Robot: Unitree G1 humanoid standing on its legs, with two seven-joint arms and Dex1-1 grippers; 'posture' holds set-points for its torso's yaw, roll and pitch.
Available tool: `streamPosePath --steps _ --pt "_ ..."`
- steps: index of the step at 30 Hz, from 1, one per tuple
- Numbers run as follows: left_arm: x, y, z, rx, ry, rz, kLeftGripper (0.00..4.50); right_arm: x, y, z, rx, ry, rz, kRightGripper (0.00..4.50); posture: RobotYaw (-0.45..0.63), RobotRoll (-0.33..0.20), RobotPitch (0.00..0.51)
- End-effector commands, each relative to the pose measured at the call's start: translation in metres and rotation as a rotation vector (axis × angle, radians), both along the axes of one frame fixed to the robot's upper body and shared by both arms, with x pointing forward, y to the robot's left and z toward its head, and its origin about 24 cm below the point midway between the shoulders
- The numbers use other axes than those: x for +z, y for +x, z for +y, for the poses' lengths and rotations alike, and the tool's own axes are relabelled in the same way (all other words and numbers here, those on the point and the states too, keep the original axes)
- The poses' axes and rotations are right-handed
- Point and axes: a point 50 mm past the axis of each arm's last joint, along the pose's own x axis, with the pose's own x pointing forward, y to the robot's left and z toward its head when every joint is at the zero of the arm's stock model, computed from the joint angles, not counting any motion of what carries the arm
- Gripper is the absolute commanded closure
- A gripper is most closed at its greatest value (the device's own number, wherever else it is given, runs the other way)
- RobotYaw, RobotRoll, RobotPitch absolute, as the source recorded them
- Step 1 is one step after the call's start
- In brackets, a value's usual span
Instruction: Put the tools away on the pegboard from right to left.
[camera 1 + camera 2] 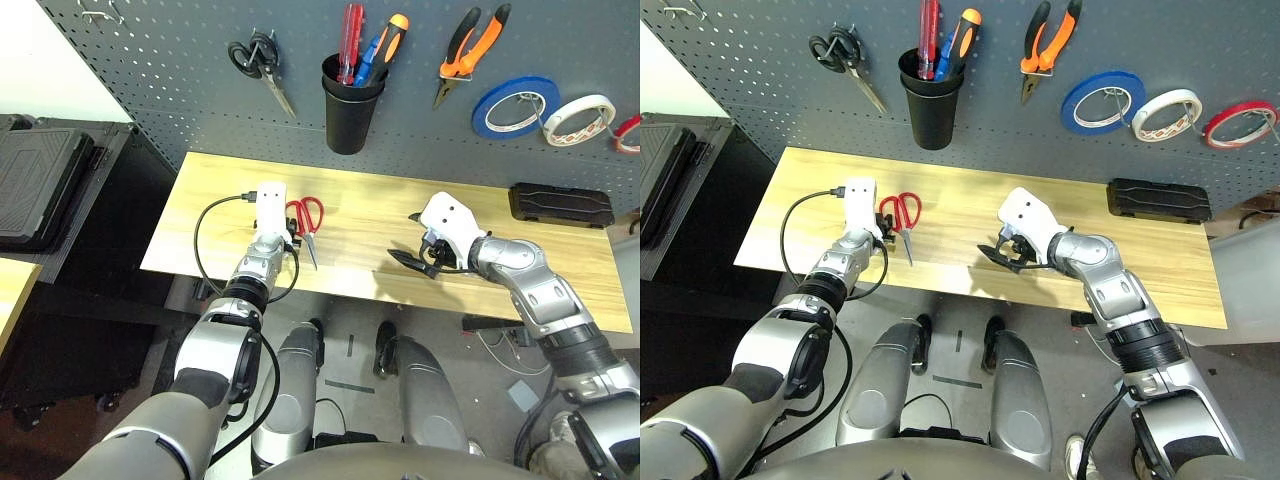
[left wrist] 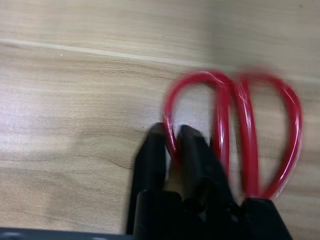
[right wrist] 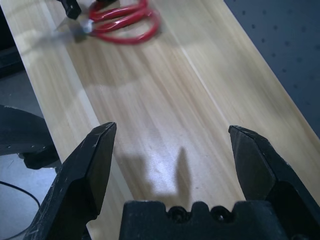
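The left end effector (image 2: 170, 137) is clamped on one red loop of the scissors (image 1: 307, 225), which lie on the tabletop (image 1: 370, 215) below the pegboard (image 1: 180, 60). The right end effector (image 3: 172, 145) hovers nearby, fingers spread apart.

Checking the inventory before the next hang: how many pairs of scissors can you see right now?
2. The black-handled scissors hang on the pegboard at its left; the red-handled scissors lie on the table, one handle loop pinched by the left gripper.
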Motion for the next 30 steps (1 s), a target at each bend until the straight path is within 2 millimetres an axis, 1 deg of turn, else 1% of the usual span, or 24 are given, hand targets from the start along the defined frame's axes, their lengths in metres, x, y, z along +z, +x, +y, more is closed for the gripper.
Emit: streamPosePath --steps 1,4,7,10,11,14,18,22,27,29,30 --pt "-0.009 -0.009 0.002 0.068 -0.079 0.007 4.48 0.001 0.001 -0.007 0.003 0.016 -0.011 0.00 0.20 0.000 0.291" --pt "-0.001 -0.012 0.002 0.106 -0.136 -0.050 4.48 0.003 0.003 -0.008 0.018 0.030 -0.027 0.00 0.22 0.000 0.281" --pt "0.012 -0.019 0.001 0.123 -0.189 -0.147 4.48 0.006 0.004 -0.008 0.048 0.067 -0.059 0.00 0.23 0.000 0.273" --pt "0.033 -0.030 0.000 0.112 -0.253 -0.281 4.48 0.014 0.006 -0.010 0.068 0.140 -0.123 0.00 0.24 0.000 0.268" --pt "0.043 -0.035 0.001 0.103 -0.266 -0.352 4.48 0.018 0.005 -0.012 0.083 0.168 -0.150 0.00 0.25 0.000 0.265" --pt "0.059 -0.047 0.002 0.088 -0.296 -0.462 4.48 0.024 0.004 -0.017 0.119 0.222 -0.200 0.00 0.27 0.000 0.264" --pt "0.079 -0.067 0.010 0.058 -0.315 -0.571 4.48 0.040 -0.002 -0.028 0.193 0.343 -0.259 0.00 0.29 0.000 0.263" --pt "0.098 -0.079 0.019 0.053 -0.315 -0.639 4.48 0.058 -0.005 -0.039 0.227 0.432 -0.293 0.00 0.31 0.000 0.255" --pt "0.122 -0.085 0.029 0.055 -0.312 -0.707 4.48 0.081 -0.006 -0.050 0.247 0.525 -0.321 0.00 0.31 0.000 0.246" --pt "0.139 -0.085 0.033 0.047 -0.307 -0.754 4.48 0.092 -0.006 -0.059 0.257 0.561 -0.324 0.00 0.31 0.000 0.242" --pt "0.145 -0.085 0.034 0.044 -0.305 -0.767 4.48 0.095 -0.006 -0.063 0.262 0.568 -0.323 0.00 0.31 0.000 0.238"
